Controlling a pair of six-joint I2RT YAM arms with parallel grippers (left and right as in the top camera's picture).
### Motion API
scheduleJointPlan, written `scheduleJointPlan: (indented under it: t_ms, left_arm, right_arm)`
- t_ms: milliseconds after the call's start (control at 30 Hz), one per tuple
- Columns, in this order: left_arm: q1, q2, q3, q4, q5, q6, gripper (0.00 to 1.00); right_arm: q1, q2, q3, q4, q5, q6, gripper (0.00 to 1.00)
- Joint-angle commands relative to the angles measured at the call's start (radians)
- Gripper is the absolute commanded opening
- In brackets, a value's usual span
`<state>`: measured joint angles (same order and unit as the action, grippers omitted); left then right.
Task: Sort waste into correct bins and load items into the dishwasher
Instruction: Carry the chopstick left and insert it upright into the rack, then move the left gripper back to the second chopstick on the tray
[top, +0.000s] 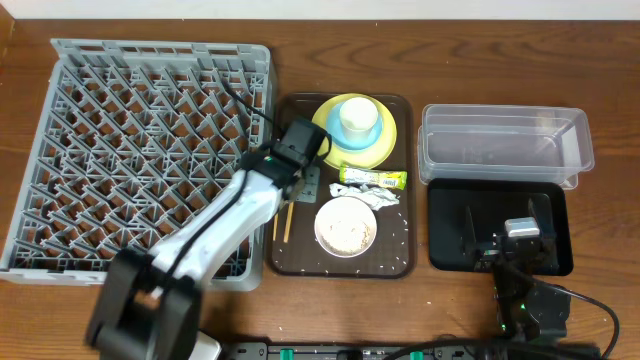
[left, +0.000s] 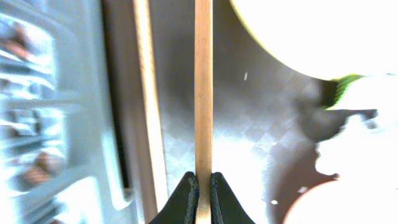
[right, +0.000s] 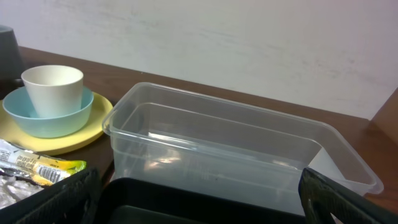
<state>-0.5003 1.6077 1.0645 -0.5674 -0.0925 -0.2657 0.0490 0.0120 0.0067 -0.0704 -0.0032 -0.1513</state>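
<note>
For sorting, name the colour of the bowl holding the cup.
Light blue bowl; right wrist view.

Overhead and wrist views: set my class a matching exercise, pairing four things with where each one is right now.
Things:
1. white cup
2. snack wrapper
3. chopstick
4. clear tub

Places:
A. pinched in the left gripper
B. beside the black tray
C. inside the light blue bowl
D. lying between the yellow plate and the white bowl

Pairs: 1-C, 2-D, 3-A, 4-B.
</note>
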Motion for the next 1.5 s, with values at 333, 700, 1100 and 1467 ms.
scheduleJointPlan:
  t_ms: [333, 700, 1100, 1467]
  left_arm:
    - [0.091, -0.172, -0.009, -0.027, -0.335, 0.079, 0.07]
    - [0.262, -0.14, -0.013, -0.019, 0.0, 0.232, 0.07]
    - [0.266, -0.046, -0.013, -0.01, -0.001, 0.258, 0.08]
    - [0.266, -0.055, -0.013, -0.016, -0.001, 0.257, 0.37]
  right_arm:
    - [0.006, -0.005, -0.002, -0.004, -0.001, -0.011, 0.99]
    - [0.006, -0.005, -0.002, -0.004, -0.001, -0.011, 0.99]
    - [0.006, -0.005, -0.002, -0.004, -0.001, -0.011, 0.99]
    - [0.006, -0.005, -0.002, -0.004, -0.001, -0.011, 0.99]
